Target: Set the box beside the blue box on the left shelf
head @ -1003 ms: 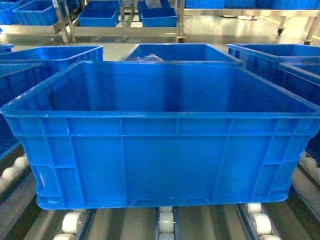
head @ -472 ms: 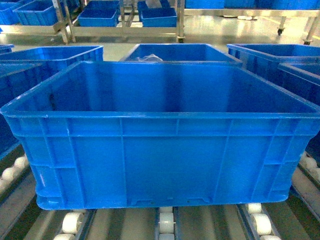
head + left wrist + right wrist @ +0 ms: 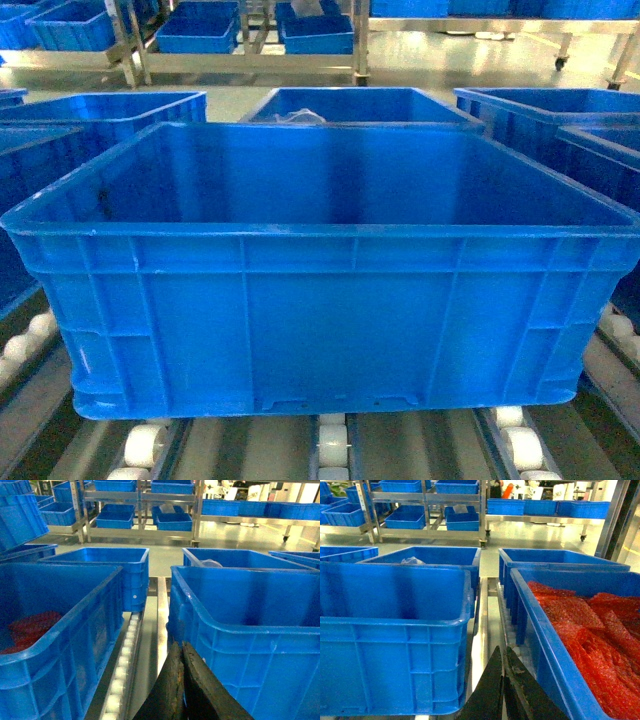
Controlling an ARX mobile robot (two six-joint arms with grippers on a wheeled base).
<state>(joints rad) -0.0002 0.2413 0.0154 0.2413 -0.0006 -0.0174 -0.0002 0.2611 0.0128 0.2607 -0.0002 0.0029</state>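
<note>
The left gripper (image 3: 182,680) shows at the bottom of its wrist view as two dark fingers pressed together with no gap between them, holding nothing, just beside the near left corner of the box (image 3: 250,630); the right gripper (image 3: 504,687) likewise sits low in its own view with its two black fingers closed tight against each other, empty, in the gap between the box (image 3: 390,640) and a neighbouring crate of red bubble wrap (image 3: 590,630) on its right; neither gripper appears in the head view; the box (image 3: 320,310), a large bright-blue crate with a thick rim and ribbed sides, stands upright and empty on the left shelf (image 3: 330,445), its base resting on the white roller wheels of the grey tracks; to its left in the left wrist view stands another blue crate (image 3: 55,645) with something red inside, separated from the box by a roller track (image 3: 125,670); more blue crates stand behind, one holding a clear plastic bag (image 3: 412,561); against the head pictures from a second and half a second ago, the box sits in the same spot with the same tilt, and nothing else in that view has shifted.
</note>
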